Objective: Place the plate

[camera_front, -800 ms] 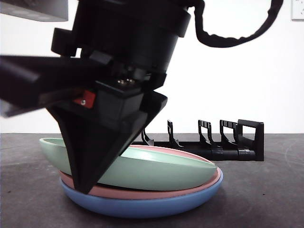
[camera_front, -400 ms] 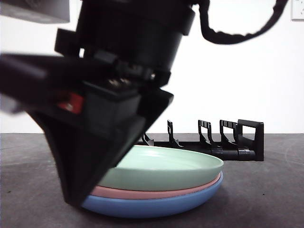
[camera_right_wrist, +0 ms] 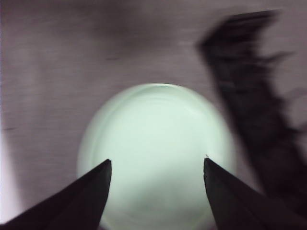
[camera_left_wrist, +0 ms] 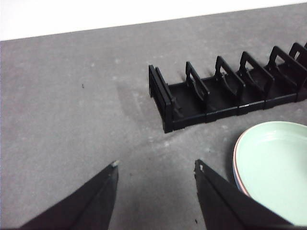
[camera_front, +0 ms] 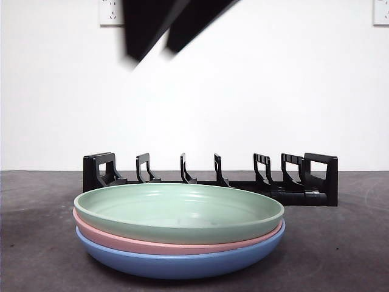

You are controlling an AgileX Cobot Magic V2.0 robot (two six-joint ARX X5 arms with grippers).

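Observation:
A pale green plate lies flat on top of a pink plate and a blue plate, stacked at the table's front. Behind the stack stands a black slotted plate rack with nothing in it. My right gripper hangs open high above the green plate, holding nothing; its picture is blurred. In the front view its tips show at the top edge. Left of the stack, my left gripper is open over bare table, near the rack's end and the green plate's rim.
The table is dark grey, with a white wall behind it. The rack runs along the back, its upright dividers spaced in a row. A wall socket sits high on the wall.
The gripper that held the green plate's left rim tilted up has lowered it flat onto the stack, let go and risen to the top of the front view.

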